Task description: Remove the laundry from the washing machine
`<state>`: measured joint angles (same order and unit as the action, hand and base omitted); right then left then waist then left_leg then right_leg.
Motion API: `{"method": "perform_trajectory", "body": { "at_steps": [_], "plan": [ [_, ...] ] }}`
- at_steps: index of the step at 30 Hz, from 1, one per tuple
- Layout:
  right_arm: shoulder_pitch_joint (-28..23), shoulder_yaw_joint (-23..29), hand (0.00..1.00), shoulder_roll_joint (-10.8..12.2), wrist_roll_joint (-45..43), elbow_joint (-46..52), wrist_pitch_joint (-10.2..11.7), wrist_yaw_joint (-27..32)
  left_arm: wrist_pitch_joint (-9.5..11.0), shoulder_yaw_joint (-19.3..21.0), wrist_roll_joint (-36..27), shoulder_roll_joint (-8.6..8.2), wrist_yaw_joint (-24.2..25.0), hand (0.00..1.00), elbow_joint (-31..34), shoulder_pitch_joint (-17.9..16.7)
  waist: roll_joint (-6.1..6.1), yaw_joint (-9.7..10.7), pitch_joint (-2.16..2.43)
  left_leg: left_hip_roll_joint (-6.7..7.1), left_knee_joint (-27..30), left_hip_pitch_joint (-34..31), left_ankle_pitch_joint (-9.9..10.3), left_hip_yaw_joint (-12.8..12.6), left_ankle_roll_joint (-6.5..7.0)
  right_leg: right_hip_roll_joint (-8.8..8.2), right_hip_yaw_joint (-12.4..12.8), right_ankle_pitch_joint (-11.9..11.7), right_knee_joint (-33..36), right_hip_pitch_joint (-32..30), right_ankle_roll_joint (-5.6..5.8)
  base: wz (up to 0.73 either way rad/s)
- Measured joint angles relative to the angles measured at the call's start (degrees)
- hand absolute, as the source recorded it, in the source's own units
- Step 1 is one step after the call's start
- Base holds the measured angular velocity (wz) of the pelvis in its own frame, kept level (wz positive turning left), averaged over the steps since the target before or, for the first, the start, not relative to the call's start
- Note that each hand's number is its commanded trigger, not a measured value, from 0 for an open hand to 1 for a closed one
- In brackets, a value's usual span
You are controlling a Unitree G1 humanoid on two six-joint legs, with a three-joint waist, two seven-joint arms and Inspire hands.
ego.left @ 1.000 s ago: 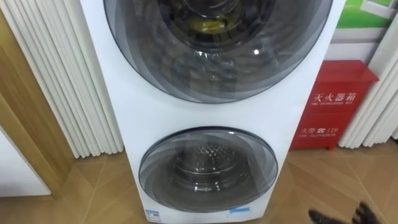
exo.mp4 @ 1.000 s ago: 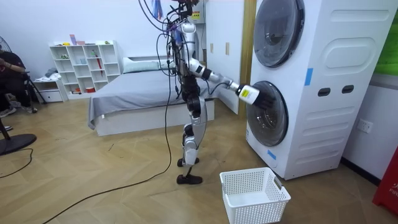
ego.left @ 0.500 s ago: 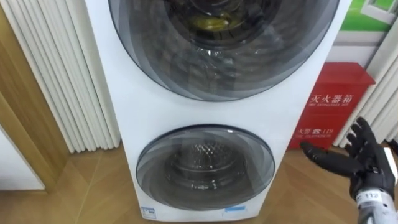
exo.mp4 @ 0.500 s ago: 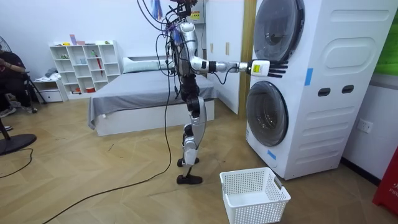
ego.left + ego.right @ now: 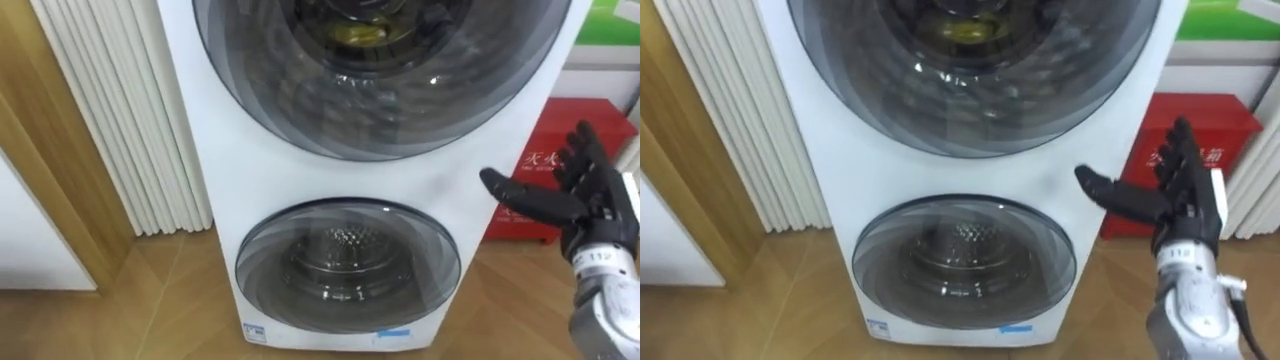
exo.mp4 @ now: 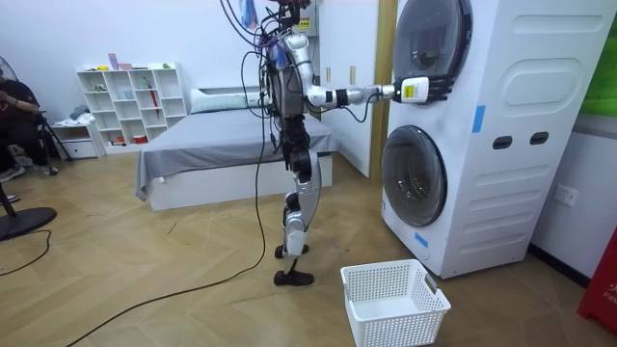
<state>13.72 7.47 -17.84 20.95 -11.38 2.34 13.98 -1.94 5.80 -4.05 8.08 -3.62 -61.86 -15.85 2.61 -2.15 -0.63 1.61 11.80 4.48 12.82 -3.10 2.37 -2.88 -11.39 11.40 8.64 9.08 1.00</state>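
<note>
A white stacked washing machine [image 5: 240, 200] [image 6: 501, 116] stands right before me, with two round dark glass doors, both closed. Behind the upper door [image 5: 380, 70] [image 5: 970, 60] something yellowish [image 5: 355, 32] lies in the drum. The lower door [image 5: 347, 265] [image 5: 962, 252] shows a bare metal drum. My right hand [image 5: 590, 200] [image 5: 1175, 200] is raised at the machine's right edge, level with the gap between the doors, fingers spread and straight, holding nothing. In the room view the right hand [image 6: 424, 89] reaches out to the upper door's lower rim.
A white laundry basket [image 6: 395, 301] sits on the wood floor beside my feet. A red cabinet [image 5: 560, 170] stands right of the machine. White slatted panels [image 5: 130, 120] and a wooden frame [image 5: 50, 190] stand to its left. A bed [image 6: 222, 154] and shelf [image 6: 130, 101] lie behind me.
My right hand has risen from below the picture's edge, by the lower door, to the height of the upper door's rim. The camera has shifted a little.
</note>
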Motion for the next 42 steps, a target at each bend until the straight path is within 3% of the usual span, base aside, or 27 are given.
{"method": "perform_trajectory", "body": {
  "at_steps": [5, 11, 16, 20, 27, 42],
  "plan": [
    [2.88, 0.02, 0.0, -0.6, 0.0, -1.56, -0.37, 0.96, -0.68, 0.15, 1.98, 0.68, 0.04, 0.0, 0.85, 0.2, 0.44, -1.12, 0.37, 0.02, -0.04, 0.15, 0.0, 0.65, 0.0, 0.05, -0.19, 0.0, 0.02, 0.31, 0.0, 0.06],
    [6.11, 0.01, 0.0, -0.97, 1.24, -3.86, -0.58, 1.09, -0.65, -0.1, 4.76, 0.71, 0.32, 0.0, 2.2, 0.83, 0.58, -1.47, 0.33, 0.11, -0.01, 0.26, 0.0, 1.7, 0.0, 0.01, -1.33, 0.0, -0.03, 0.89, 0.0, 0.1],
    [6.73, 0.01, 0.0, -2.7, 4.07, -5.83, -0.57, 1.35, -0.62, 0.21, 6.25, 0.78, 0.31, 0.0, 2.34, 0.61, 1.01, -2.89, 0.07, 0.1, -0.05, 0.2, 0.0, 1.91, 0.0, 0.02, -1.45, 0.0, -0.03, 0.94, 0.0, 0.01],
    [10.04, -0.01, 0.0, -3.05, 5.43, -10.99, -0.7, 0.79, -0.69, 0.16, 6.51, 0.98, 0.3, 0.0, 2.33, 0.16, 1.64, -2.99, -0.3, 0.1, -0.03, -0.02, 0.0, 1.93, -0.01, 0.02, -1.5, 0.0, -0.02, 0.81, 0.01, 0.0],
    [13.03, -0.05, 0.0, -3.76, 6.52, -16.48, -1.62, -0.34, -3.5, 0.51, 9.38, 1.84, 0.54, 0.0, 2.56, -0.42, 2.7, -2.88, 0.29, 0.19, 0.41, -0.81, -0.01, 2.21, 0.0, -0.03, -1.71, 0.0, 0.03, 0.2, 0.0, 0.0],
    [14.67, -0.06, 0.0, -6.43, 6.48, -20.18, -2.71, -2.22, -4.37, 3.07, 11.14, 2.19, 0.62, 0.0, 3.32, 0.53, 2.33, -3.19, 0.25, 0.21, 1.86, -1.91, -0.01, 2.89, -0.03, -0.05, -2.97, 0.0, 0.05, 0.22, 0.0, 0.02]
  ]
}}
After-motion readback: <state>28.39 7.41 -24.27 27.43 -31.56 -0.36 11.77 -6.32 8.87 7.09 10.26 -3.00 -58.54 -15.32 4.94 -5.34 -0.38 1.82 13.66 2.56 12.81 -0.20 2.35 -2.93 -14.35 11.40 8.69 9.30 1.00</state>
